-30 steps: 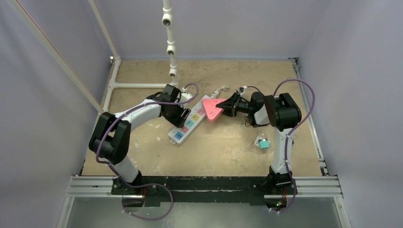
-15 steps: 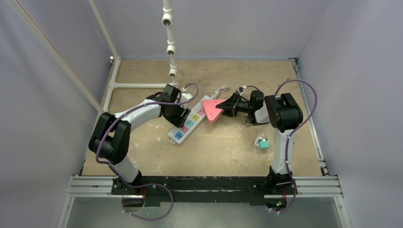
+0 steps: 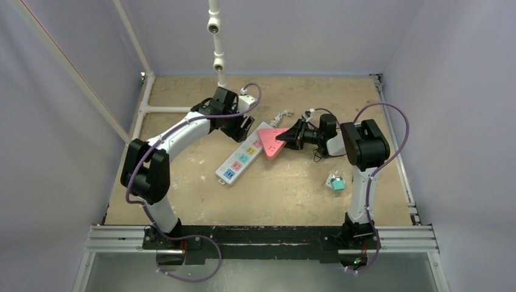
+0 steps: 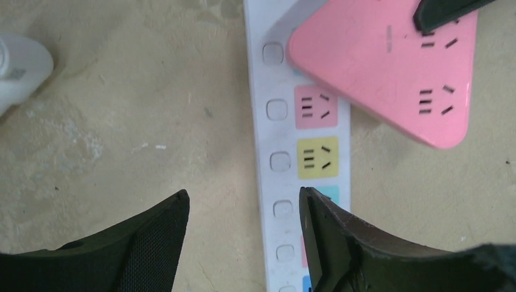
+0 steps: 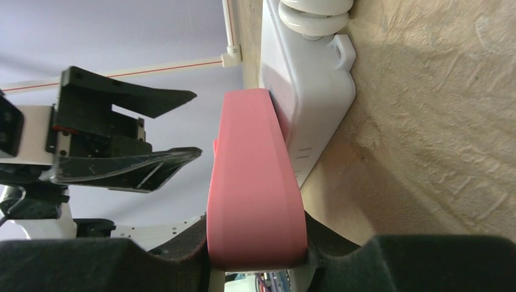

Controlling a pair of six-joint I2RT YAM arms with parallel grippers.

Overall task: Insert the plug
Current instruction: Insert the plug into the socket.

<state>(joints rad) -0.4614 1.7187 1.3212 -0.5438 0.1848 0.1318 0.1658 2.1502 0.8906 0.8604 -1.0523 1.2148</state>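
Note:
A white power strip (image 3: pixel 238 159) with coloured sockets lies at the table's middle; it also shows in the left wrist view (image 4: pixel 281 159) and the right wrist view (image 5: pixel 307 91). A pink triangular plug adapter (image 3: pixel 271 142) sits over the strip's far end, seen in the left wrist view (image 4: pixel 389 67) and edge-on in the right wrist view (image 5: pixel 252 182). My right gripper (image 3: pixel 288 138) is shut on the adapter. My left gripper (image 3: pixel 243 125) is open and empty, raised above the strip's far end; its fingertips (image 4: pixel 173 213) frame the strip's left side.
A small teal and silver object (image 3: pixel 336 182) lies near the right arm. A white coiled cable (image 3: pixel 283 115) leaves the strip's far end. A white pipe frame (image 3: pixel 176 109) runs along the left, and white fittings (image 3: pixel 214 27) hang above the back.
My left gripper has let go of the power strip, lifting and moving back toward the far side. The right gripper still holds the pink adapter over the strip.

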